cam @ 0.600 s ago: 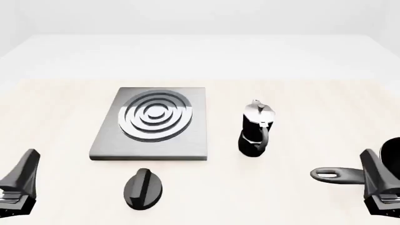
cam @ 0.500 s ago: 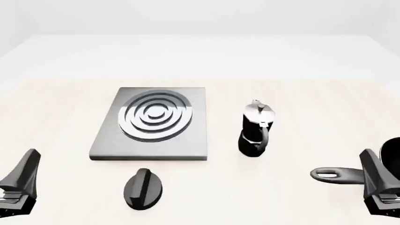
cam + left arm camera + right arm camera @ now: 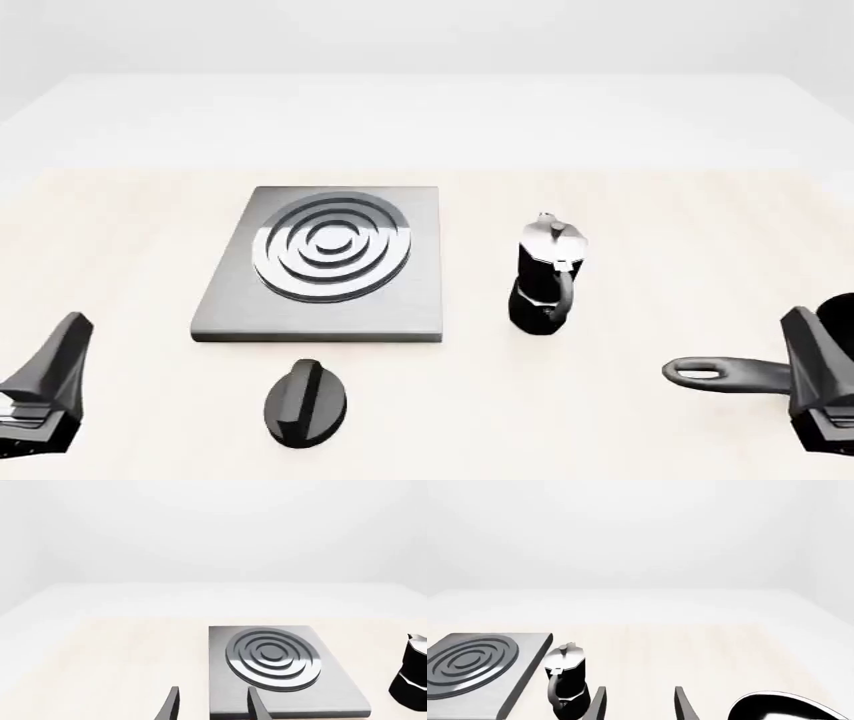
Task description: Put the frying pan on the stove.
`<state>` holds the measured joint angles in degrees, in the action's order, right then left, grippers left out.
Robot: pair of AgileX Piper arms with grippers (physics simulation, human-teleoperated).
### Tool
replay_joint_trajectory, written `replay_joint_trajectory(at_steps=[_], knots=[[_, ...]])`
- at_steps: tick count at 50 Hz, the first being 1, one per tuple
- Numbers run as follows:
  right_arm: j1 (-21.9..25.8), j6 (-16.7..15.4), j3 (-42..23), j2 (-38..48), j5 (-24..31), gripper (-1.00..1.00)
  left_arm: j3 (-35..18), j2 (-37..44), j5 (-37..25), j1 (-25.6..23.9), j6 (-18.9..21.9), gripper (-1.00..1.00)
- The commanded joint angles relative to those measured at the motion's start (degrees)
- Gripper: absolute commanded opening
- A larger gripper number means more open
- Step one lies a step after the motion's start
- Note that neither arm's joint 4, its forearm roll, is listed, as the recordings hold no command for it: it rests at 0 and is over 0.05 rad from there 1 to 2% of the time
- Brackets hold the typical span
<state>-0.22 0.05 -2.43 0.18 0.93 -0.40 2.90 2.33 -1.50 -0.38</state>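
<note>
While unlabelled, frying pan [image 3: 747, 372] lies right of stove [image 3: 324, 266]

From my seat, the moka pot [image 3: 546, 272] stands at three o'clock of the stove [image 3: 324, 264], on the line to the frying pan [image 3: 747, 372]. The knob [image 3: 306, 401] sits at six o'clock. I see bare table [image 3: 120, 230] at nine.

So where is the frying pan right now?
In the front view, the round black frying pan lies at the table's near right edge, beside the right gripper, right of the black-and-silver moka pot.
</note>
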Motion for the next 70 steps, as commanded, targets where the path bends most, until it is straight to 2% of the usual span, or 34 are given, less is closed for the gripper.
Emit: replay_joint_trajectory(at_steps=[1,26,45,53,70], knots=[[-0.62,0.14,-4.08,-0.17,1.68,1.0,-0.24,2.67,2.47,-1.78,0.19,1.0],[-1.1,-0.81,-19.84,-0.18,8.89,1.0,-3.06,14.03,11.58,-9.14,1.95,1.0],[-0.55,-2.31,-35.59,-0.18,16.74,1.0,-6.9,28.06,21.66,-19.49,3.19,1.0],[-0.93,-2.35,-39.09,-0.18,18.47,1.0,-8.71,34.78,26.56,-23.78,3.59,1.0],[-0.88,-3.08,-45.94,-0.18,22.39,1.0,-12.79,45.41,32.63,-30.34,4.52,1.0]])
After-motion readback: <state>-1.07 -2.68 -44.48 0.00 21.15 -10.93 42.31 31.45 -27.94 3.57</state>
